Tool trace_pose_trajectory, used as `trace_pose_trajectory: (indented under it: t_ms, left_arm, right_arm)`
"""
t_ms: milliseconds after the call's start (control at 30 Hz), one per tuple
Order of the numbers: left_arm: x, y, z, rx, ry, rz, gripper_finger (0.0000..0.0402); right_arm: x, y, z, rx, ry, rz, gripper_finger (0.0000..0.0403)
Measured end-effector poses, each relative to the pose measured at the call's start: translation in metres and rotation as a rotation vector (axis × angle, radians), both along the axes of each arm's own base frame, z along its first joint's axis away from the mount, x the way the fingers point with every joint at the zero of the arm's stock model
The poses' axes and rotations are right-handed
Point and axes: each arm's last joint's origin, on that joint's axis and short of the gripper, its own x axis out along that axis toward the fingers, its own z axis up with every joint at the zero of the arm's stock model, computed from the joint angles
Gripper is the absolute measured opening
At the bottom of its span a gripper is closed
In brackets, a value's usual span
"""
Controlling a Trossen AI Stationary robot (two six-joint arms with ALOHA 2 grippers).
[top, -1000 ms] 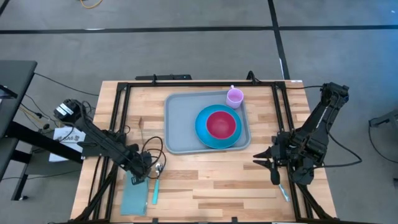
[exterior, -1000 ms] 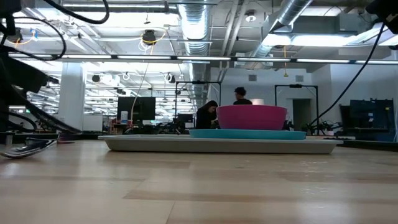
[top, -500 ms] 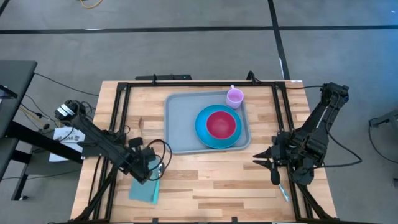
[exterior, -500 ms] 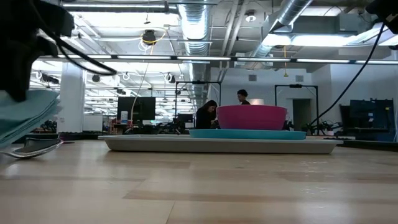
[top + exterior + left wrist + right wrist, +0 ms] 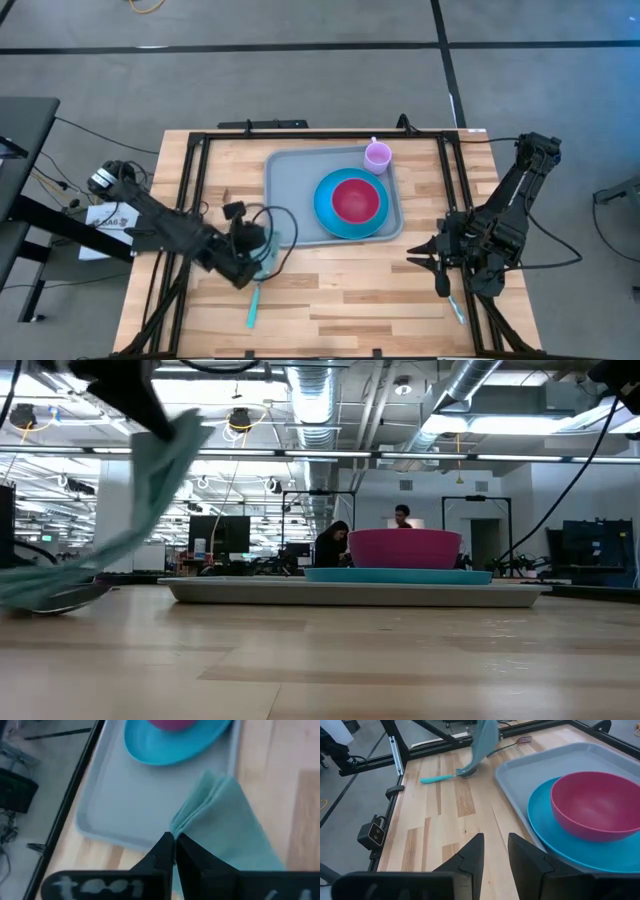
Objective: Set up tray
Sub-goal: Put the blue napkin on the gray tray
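Grey concrete is covering the floor around the wooden table, with dark seams crossing it. Beyond the table, an open workshop is stretching back: silver ducts and strip lights are hanging from the ceiling, monitors are standing on desks, and two people are working there.

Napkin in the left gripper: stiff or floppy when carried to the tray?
Likely floppy: the napkin hangs limp from the shut left gripper, its lower end trailing at the table. Its folded layers fan apart, so it may unfold or drag. Probably light; it drapes like thin cloth.
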Motion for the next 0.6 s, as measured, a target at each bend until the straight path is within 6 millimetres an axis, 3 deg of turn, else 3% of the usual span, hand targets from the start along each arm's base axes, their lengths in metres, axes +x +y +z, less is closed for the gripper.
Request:
trace_pose_trajectory:
  t_ms: [333,467,600]
  left_arm:
    - [0.051,0.06,-0.001,-0.05,-0.157,0.154,0.0]
    - [0.069,0.087,-0.018,-0.111,-0.118,0.23,0.0]
    - [0.081,0.113,-0.042,-0.059,-0.041,0.341,0.0]
  right_arm:
    - [0.0,0.0,0.0,0.0,0.0,0.0,0.0082]
    - [0.0,0.0,0.0,0.002,-0.001,0.001,0.0082]
    - [0.0,0.001,0.0,0.006,-0.004,0.001,0.0082]
